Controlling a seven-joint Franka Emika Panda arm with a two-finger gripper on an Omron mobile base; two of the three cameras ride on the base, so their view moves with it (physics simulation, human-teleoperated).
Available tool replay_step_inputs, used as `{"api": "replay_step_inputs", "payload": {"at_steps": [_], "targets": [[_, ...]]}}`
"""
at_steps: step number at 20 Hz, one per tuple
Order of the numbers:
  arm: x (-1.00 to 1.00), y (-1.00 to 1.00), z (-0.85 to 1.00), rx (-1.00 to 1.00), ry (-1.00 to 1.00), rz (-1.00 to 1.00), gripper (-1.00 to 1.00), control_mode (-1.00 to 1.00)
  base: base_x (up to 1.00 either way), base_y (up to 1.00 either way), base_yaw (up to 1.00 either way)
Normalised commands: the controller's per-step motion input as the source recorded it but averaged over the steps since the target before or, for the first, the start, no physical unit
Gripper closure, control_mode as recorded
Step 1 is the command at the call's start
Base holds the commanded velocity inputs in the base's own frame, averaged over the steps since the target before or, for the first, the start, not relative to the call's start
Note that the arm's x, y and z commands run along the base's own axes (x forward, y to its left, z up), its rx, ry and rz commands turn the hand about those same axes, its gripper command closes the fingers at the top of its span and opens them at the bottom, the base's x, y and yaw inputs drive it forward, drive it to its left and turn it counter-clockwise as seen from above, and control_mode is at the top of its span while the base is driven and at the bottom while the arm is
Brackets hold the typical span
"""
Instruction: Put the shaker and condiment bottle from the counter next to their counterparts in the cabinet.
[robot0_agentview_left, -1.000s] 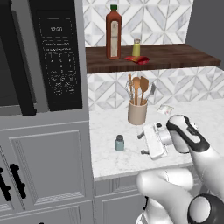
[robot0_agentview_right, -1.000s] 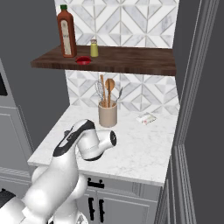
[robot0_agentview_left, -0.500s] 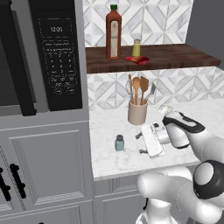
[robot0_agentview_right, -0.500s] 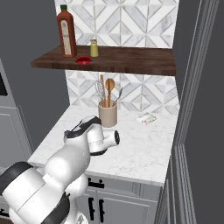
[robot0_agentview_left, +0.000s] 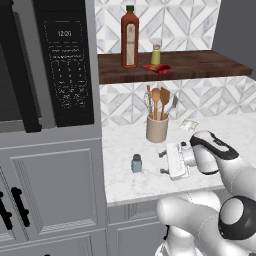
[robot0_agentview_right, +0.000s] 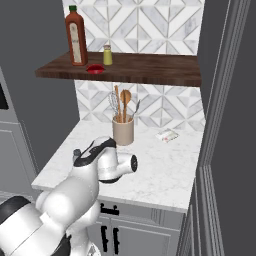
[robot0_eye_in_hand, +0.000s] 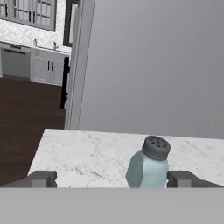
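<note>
Hand view: shaker (robot0_eye_in_hand: 148, 166) stands upright on the table (robot0_eye_in_hand: 83, 153), nearer one fingertip of the wide-open pincer (robot0_eye_in_hand: 111, 179). Probably light, rigid and smooth-sided, so grip its faceted body below the grey cap.

Beige utensil crock (robot0_agentview_left: 157, 128) stands upright against the backsplash (robot0_agentview_left: 200, 102), holding wooden spoons (robot0_agentview_left: 160, 97) and a whisk (robot0_agentview_right: 114, 104). Small white packet (robot0_agentview_right: 166, 134) lies flat to its right, well apart. Black microwave (robot0_agentview_left: 62, 60) mounted at left, display lit. Grey panelled cabinet fronts (robot0_agentview_left: 50, 187) below, black handles (robot0_agentview_left: 19, 206). Dark wood floor (robot0_eye_in_hand: 26, 118) in hand view.
</note>
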Motion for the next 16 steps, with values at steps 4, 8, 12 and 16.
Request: {"api": "replay_step_inputs", "payload": {"at_steps": [4,8,12,16], "targets": [[-0.2,0.03,0.0,-0.01,0.0,-0.06,-1.0,-1.0,0.0,0.0,0.0],[0.2,0.09,-0.06,0.0,0.0,0.0,-1.0,-1.0,0.0,0.0,0.0],[0.17,0.02,-0.26,0.0,0.0,0.0,-1.0,-1.0,0.0,0.0,0.0],[0.03,0.0,-0.31,0.0,0.0,0.0,-1.0,-1.0,0.0,0.0,0.0]]}}
